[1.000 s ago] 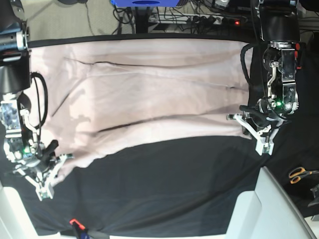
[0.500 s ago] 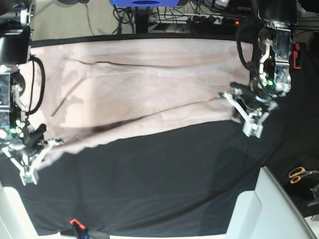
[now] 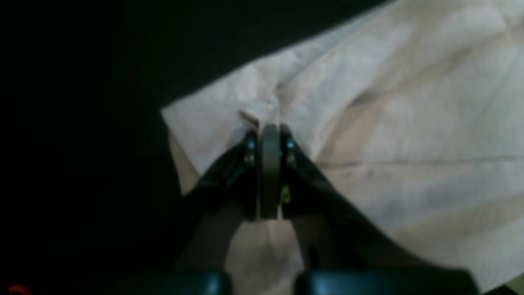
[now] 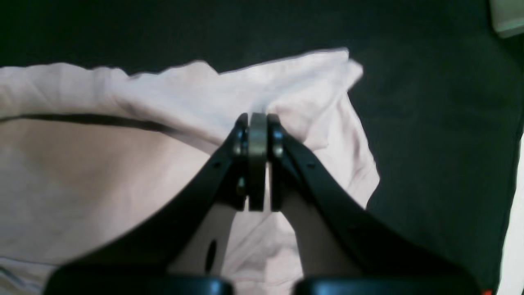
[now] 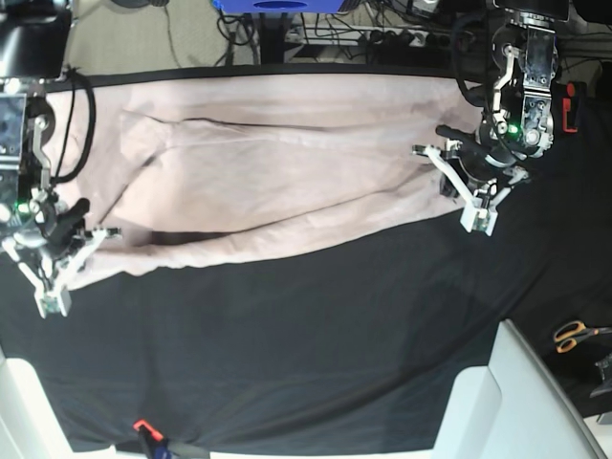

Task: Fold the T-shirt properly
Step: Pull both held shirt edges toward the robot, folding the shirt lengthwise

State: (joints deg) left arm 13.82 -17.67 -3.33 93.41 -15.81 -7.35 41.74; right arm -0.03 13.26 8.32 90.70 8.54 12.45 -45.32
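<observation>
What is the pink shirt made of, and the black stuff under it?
The T-shirt looks like soft, thin cloth, probably cotton knit: matte, it creases and bunches where the right gripper and left gripper pinch it. The black table cover also looks like cloth, dull with no shine; its weave is too dark to tell.

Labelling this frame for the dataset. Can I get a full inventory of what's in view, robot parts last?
T-shirt: one, pale pink, spread across the far half of the table, near edge lifted and folded over.
Table cover: one, black, under the shirt, bare on the near half.
Scissors: one pair, orange handles, right edge of the base view.
Power strip: one, white with a red light, on the floor behind the table among cables.
Left gripper: shut on the T-shirt near one corner.
Right gripper: shut on the T-shirt near the other corner.
</observation>
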